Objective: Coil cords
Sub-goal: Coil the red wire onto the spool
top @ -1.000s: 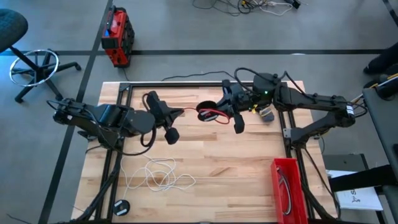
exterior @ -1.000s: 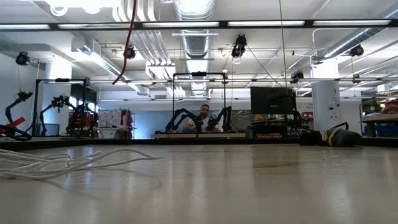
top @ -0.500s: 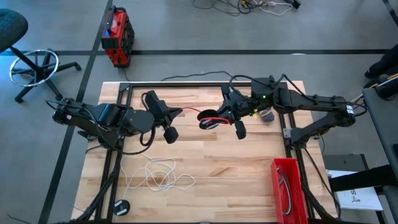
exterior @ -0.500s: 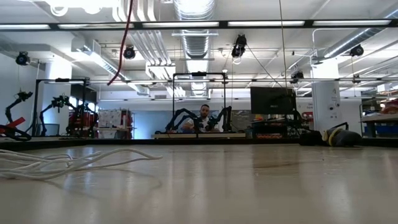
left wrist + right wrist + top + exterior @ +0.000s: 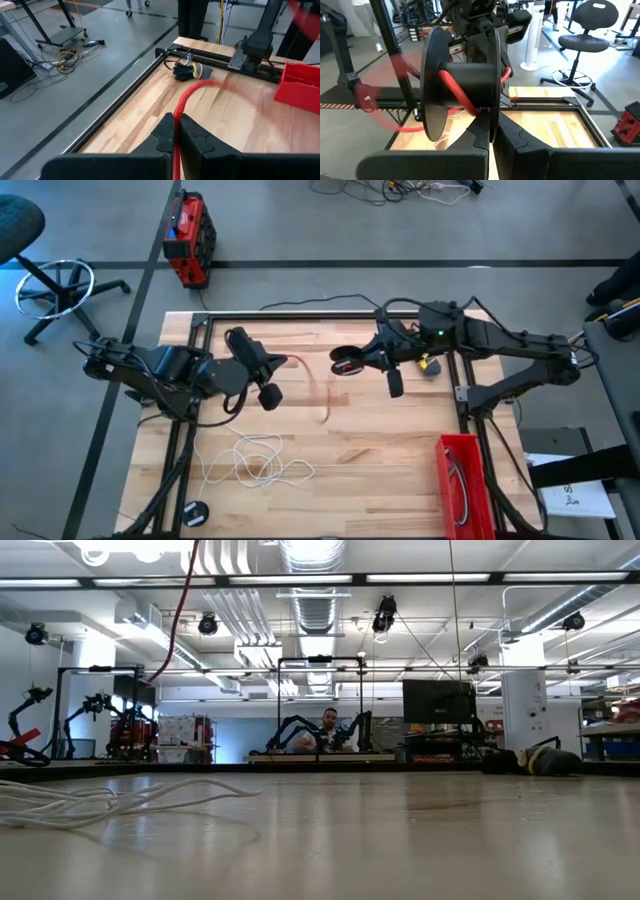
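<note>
- Since the earlier frames, the black spool (image 5: 347,363) held by the right claw (image 5: 392,380) has shifted only slightly to the right; where the red cord (image 5: 300,365) was a tight bright loop beside the claw, it is now seen as a faint blurred arc swinging between the two claws.
- In the low view the red cord (image 5: 175,615) hanging from above has been shifted leftward and hangs in a longer curve than before.
- The white cord (image 5: 255,460) is unchanged, lying as a loose tangle on the near left part of the counter; the same tangle (image 5: 90,802) is seen at the left of the low view.
- The left claw (image 5: 262,380) is held over the far left part of the counter, its fingers (image 5: 192,140) pressed together on the red cord (image 5: 182,112), which rises between them.
- The right arm is stretched in from the right edge, its fingers (image 5: 480,132) closed against one flange of the black spool (image 5: 462,80), around whose hub the red cord (image 5: 455,87) is wound.
- The two claws are well apart, with bare wood left between and in front of them.
- A red bin (image 5: 462,480) is set at the near right corner, and a dark glove (image 5: 190,71) lies near the far edge rail.
</note>
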